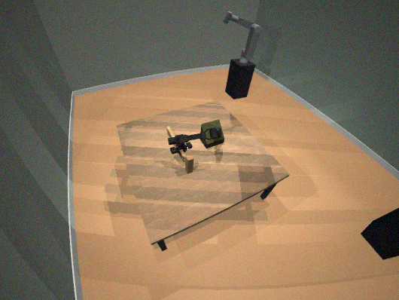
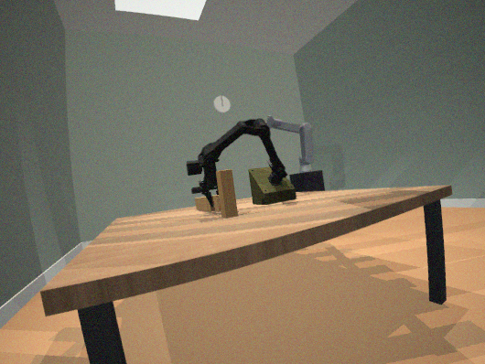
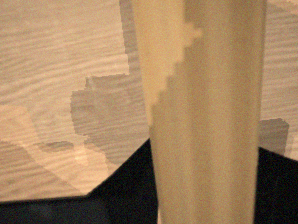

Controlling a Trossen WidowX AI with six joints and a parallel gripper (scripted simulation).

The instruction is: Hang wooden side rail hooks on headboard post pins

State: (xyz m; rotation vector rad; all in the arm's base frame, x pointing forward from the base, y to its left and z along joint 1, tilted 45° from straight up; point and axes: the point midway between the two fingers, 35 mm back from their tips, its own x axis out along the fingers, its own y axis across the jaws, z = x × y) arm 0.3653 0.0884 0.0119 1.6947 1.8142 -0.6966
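Note:
The wooden side rail (image 1: 170, 132) (image 2: 201, 204) (image 3: 210, 100) is long and pale. My gripper (image 1: 182, 149) (image 2: 212, 205) (image 3: 183, 142) is shut on the rail, with one dark finger on each side of it in the wrist view. The headboard post (image 1: 189, 165) (image 2: 227, 194) stands upright on the table. The rail's near end reaches close to the post, just beside it in the top view and partly behind it in the exterior view. The hooks, the slot and the pins cannot be made out. The rail's far end is low, at or near the table top.
The arm's olive wedge-shaped base (image 1: 212, 139) (image 2: 274, 196) stands on the table (image 1: 211, 192) (image 2: 183, 238), to the right of the post. A grey arm (image 1: 253, 41) (image 2: 306, 142) on a dark pedestal (image 1: 239, 79) (image 2: 311, 180) stands beyond the table.

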